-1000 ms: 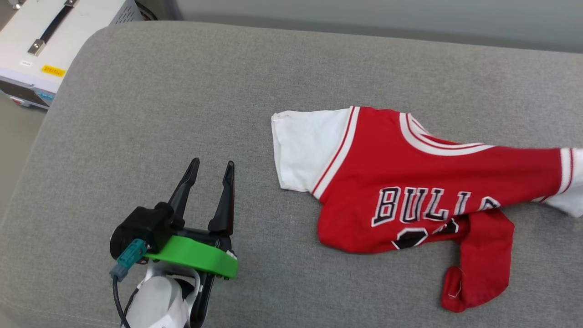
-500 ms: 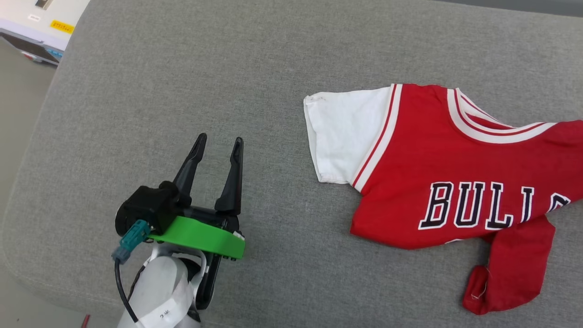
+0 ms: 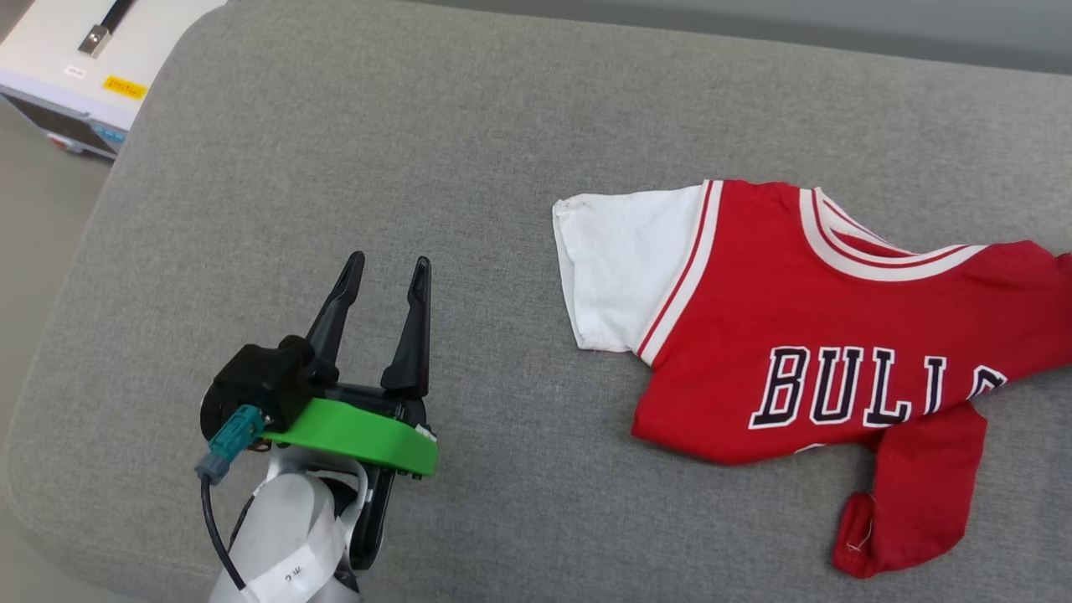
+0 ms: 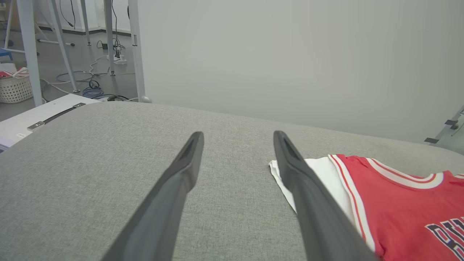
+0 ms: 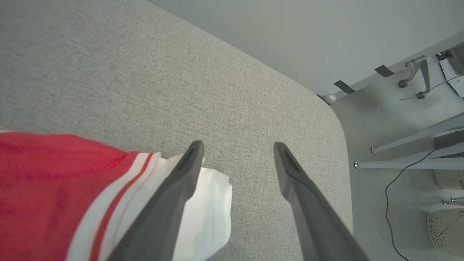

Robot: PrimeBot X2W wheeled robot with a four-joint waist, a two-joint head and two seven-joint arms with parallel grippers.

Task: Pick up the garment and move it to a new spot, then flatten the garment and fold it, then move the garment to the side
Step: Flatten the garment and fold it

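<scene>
Fingers of the left gripper (image 3: 389, 260) stand spread, empty; the red jersey T-shirt with white sleeves (image 3: 796, 318) lies well right of them, stretched crosswise. Over its far sleeve hovers the right gripper (image 5: 238, 144), likewise spread and empty: probably nearer.

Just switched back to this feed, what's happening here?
Nothing is held right now. The garment lies rumpled and unfolded on the grey cushion. The left claw is open, apart from it, to its left. The right claw is open over its right-end white sleeve, gripping nothing.
</scene>
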